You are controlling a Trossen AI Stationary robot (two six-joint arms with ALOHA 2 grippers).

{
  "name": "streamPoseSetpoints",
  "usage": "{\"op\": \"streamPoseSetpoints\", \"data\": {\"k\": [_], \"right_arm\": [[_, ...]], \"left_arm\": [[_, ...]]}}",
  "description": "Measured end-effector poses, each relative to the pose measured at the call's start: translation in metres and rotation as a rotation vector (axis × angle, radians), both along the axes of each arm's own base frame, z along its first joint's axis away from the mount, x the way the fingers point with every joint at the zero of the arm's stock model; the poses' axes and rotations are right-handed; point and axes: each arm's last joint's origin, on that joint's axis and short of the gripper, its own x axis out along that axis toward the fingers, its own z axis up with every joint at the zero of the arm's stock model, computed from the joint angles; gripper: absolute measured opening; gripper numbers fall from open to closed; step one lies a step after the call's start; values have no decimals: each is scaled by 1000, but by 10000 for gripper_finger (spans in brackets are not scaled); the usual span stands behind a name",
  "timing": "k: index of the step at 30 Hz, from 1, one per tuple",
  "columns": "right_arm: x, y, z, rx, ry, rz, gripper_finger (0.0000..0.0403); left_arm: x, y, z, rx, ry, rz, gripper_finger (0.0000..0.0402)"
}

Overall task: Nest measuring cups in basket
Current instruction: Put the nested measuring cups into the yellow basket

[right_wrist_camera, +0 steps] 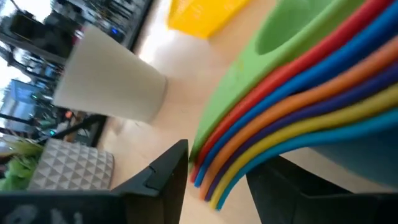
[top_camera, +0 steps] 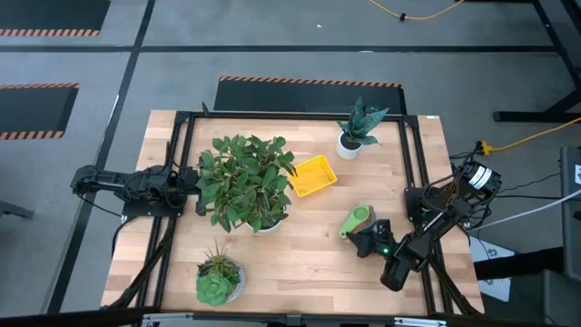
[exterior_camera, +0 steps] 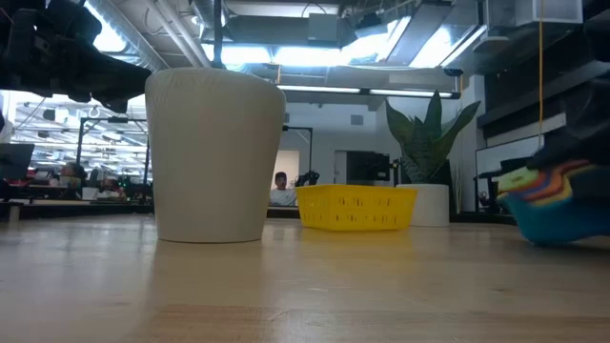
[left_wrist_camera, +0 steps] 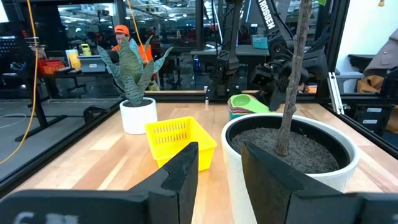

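The measuring cups (top_camera: 357, 221) are nested in one stack, green on top, with red, orange, yellow and blue below; they show at the right of the low view (exterior_camera: 558, 205) and fill the right wrist view (right_wrist_camera: 298, 81). My right gripper (top_camera: 370, 238) is at the stack's near-right side, shut on it. The yellow basket (top_camera: 311, 175) stands on its base mid-table, toward the far side (exterior_camera: 355, 207). My left gripper (top_camera: 191, 179) waits open beside the big plant's pot; its own view looks past that pot to the basket (left_wrist_camera: 180, 140). My right gripper (right_wrist_camera: 217, 186) has the fanned stack of cup handles (right_wrist_camera: 202, 167) between its two fingers, near their free ends. It comes at them low, from the table's near-right side. Whether the stack's bottom (exterior_camera: 553, 238) rests on the table or is just clear, I cannot tell.
A leafy plant in a tall white pot (top_camera: 245, 182) stands left of the basket. A snake plant in a small white pot (top_camera: 354, 136) is behind the basket, and a succulent in a patterned pot (top_camera: 218, 277) sits near-left. Bare wood lies between the cups and the basket.
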Motion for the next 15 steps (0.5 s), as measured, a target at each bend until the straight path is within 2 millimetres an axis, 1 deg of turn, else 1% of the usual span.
{"op": "streamPoseSetpoints", "data": {"k": [6, 15], "right_arm": [[0, 4, -2, 76, 57, 33, 158], [-4, 6, 0, 40, 9, 35, 158]], "left_arm": [[0, 0, 0, 0, 0, 0, 117], [0, 0, 0, 0, 0, 0, 117]]}}
